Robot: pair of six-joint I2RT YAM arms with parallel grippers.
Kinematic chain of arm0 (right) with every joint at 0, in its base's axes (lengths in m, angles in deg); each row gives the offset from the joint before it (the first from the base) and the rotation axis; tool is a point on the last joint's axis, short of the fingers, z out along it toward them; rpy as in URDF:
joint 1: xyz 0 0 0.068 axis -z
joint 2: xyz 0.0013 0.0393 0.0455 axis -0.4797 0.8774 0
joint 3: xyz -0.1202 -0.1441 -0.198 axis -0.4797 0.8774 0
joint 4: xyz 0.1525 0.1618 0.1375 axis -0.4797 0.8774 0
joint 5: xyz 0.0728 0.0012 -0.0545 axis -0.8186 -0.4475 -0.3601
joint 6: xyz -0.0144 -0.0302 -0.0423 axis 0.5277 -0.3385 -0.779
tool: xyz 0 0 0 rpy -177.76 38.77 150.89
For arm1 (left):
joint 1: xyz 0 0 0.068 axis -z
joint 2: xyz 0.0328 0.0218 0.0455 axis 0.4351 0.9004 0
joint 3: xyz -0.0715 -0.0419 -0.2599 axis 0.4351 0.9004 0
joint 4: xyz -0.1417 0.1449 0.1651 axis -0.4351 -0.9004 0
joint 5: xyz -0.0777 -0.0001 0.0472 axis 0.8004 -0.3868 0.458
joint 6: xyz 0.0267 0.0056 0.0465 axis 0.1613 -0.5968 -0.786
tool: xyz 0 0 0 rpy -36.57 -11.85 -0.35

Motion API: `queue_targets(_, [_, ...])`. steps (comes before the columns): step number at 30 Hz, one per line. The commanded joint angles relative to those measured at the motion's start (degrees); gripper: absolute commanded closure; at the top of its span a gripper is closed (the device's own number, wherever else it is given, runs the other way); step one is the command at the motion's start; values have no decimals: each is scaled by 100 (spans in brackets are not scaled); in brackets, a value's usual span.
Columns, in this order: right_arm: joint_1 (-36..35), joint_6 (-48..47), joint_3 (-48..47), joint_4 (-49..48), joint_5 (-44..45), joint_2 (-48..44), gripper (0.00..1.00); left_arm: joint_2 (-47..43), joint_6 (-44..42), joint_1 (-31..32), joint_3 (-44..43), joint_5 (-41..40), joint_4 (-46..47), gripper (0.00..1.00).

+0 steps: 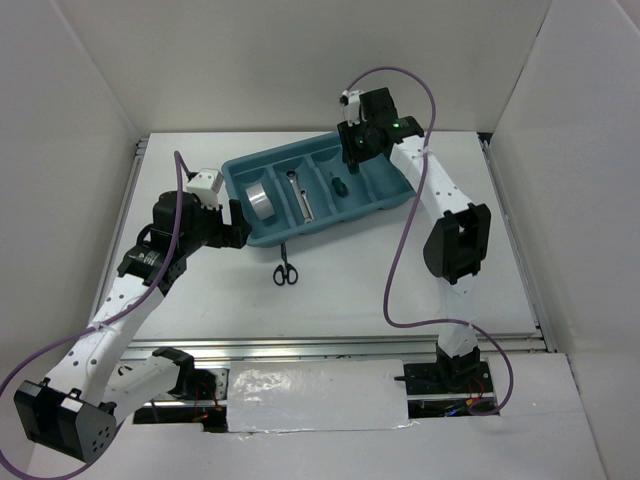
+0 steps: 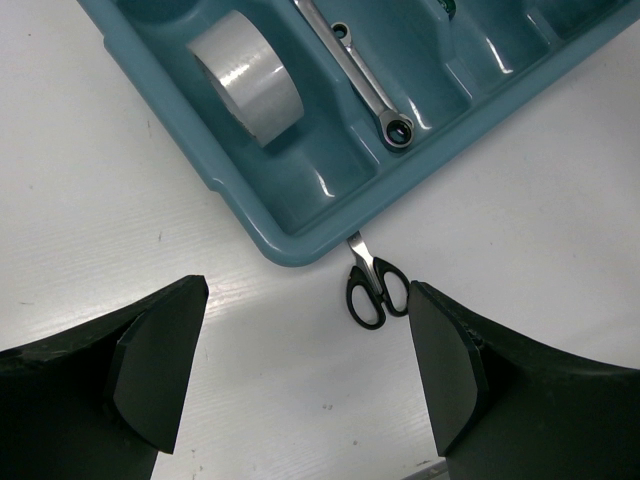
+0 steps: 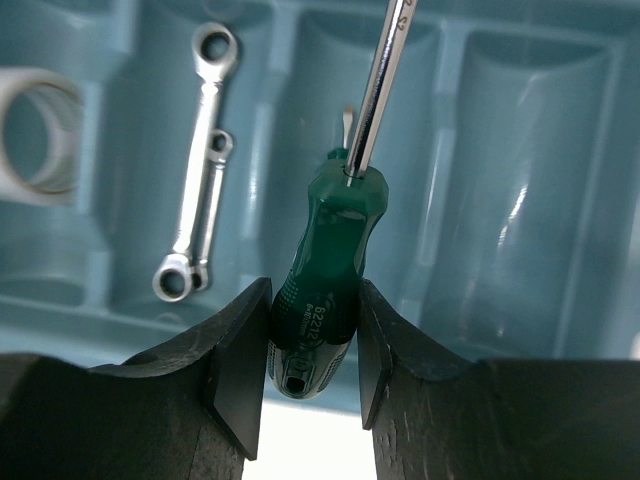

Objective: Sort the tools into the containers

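The teal tray holds the silver tape roll in its left compartment and two wrenches in the second. A stubby green screwdriver lies in the third. My right gripper is shut on the green handle of the long screwdriver, held over the third compartment near the tray's far rim. Black-handled scissors lie on the table just before the tray's near rim. My left gripper hovers open over the table by the tray's near left corner, the scissors just inside its right finger.
White walls enclose the table on three sides. The right compartment of the tray holds nothing. A purple cable loops down from the right arm over the table's right side.
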Motion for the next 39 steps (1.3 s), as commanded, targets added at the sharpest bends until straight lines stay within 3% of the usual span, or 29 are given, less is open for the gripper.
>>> queue_targets(1, [-212,84,-361,119,-102,408,100,-38,-90,56,-31,33,151,6])
queue_targets(5, [-142,-74,87,-285,109,778,97,-46,-29,117,-40,69,54,7])
queue_targets(8, [-63,-153,88,-268,171,989,87,-29,121,319,126,-28,45,9])
queue_targets(9, [-28,-136,53,-224,154,1033,72,6,217,476,170,-63,-7,10])
queue_targets(12, [34,-57,113,-101,136,1042,46,77,419,662,329,-54,-25,12])
queue_targets(15, [-1,92,455,-232,171,604,40,129,490,794,452,-89,-7,13])
queue_targets(24, [-914,1031,2185,-364,215,-1740,43,33,955,558,110,-1012,-60,14])
queue_targets(28, [-1879,2540,3469,-742,985,-2508,46,-99,1228,128,-154,-1486,-218,15])
queue_targets(32, [-3302,3177,4112,-899,2094,-2256,54,-178,1220,-269,-268,-1452,-262,13])
queue_targets(39, [-4264,4064,3454,-522,2887,-928,62,-424,1114,-1085,-269,-1119,-333,13])
